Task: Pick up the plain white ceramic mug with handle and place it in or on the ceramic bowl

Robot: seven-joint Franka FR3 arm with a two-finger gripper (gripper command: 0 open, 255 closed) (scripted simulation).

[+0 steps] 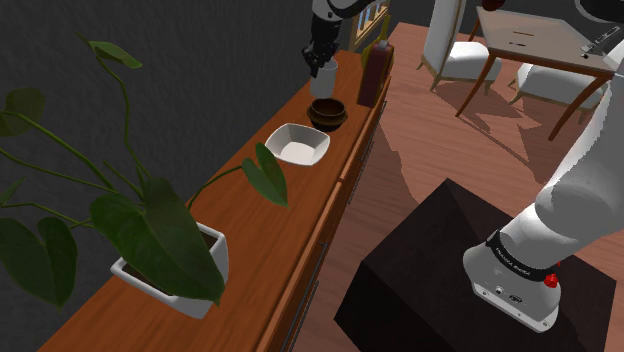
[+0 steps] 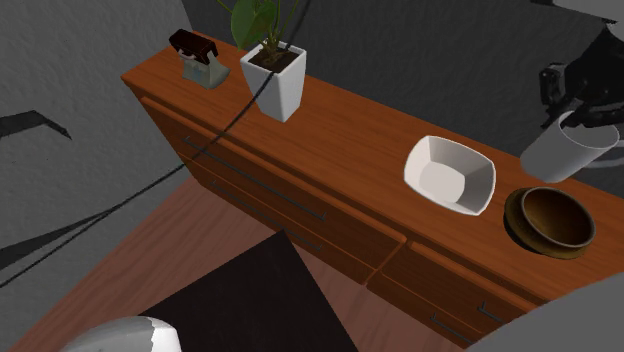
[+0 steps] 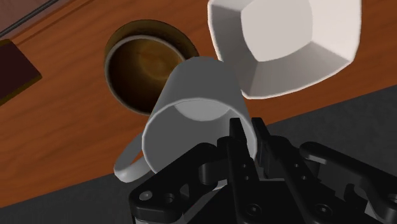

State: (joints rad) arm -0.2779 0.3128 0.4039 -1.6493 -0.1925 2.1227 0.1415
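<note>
My black gripper (image 3: 248,135) is shut on the rim of a plain white mug (image 3: 191,102), whose handle (image 3: 129,167) sticks out to one side. The mug (image 2: 563,150) hangs tilted in the air above the wooden sideboard (image 2: 340,130), just behind a dark brown round bowl (image 2: 553,220). A white squarish bowl (image 2: 450,175) sits beside the brown one. In the shoulder view the gripper (image 1: 319,62) and mug (image 1: 326,76) hover above the brown bowl (image 1: 327,112), with the white bowl (image 1: 298,144) nearer the camera. Along the gripper, the mug sits over the gap between the brown bowl (image 3: 135,63) and white bowl (image 3: 286,41).
A dark bottle (image 1: 374,72) stands on the sideboard just past the brown bowl. A leafy plant in a white pot (image 1: 175,275) occupies the near end of the top. A small red-brown object on a grey-green base sits at the end beyond the plant. Dining table (image 1: 535,38) and chairs stand beyond.
</note>
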